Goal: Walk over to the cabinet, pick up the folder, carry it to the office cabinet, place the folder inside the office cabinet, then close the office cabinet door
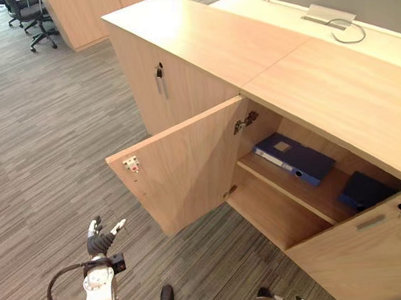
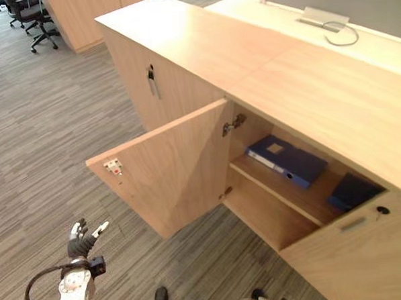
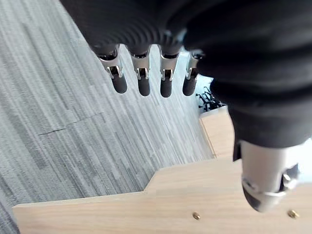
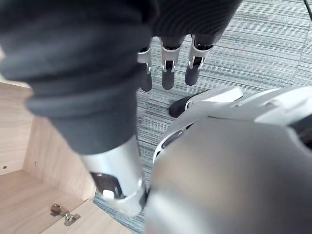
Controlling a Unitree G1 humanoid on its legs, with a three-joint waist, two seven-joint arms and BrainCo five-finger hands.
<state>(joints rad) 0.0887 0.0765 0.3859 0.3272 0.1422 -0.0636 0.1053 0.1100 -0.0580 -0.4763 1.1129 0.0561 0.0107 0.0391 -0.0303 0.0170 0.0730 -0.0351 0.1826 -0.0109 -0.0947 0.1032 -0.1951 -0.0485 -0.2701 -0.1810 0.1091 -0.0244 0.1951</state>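
We see a deep blue folder (image 1: 296,160) with a pale label — and a light, wood-grained office cabinet (image 1: 332,89). The carpet (image 1: 45,144) is grey, finely streaked in darker lines.

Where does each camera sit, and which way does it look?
Left eye view: on the head, looking down at open door, shelved blue folder; left robot hand low.
Right eye view: beside it, sharing that scene.
Left wrist view: along left robot hand toward carpet, door.
Right wrist view: along right robot hand toward carpet, cabinet inside.

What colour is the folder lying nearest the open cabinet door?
Dark blue. The folder shows best in the left eye view.
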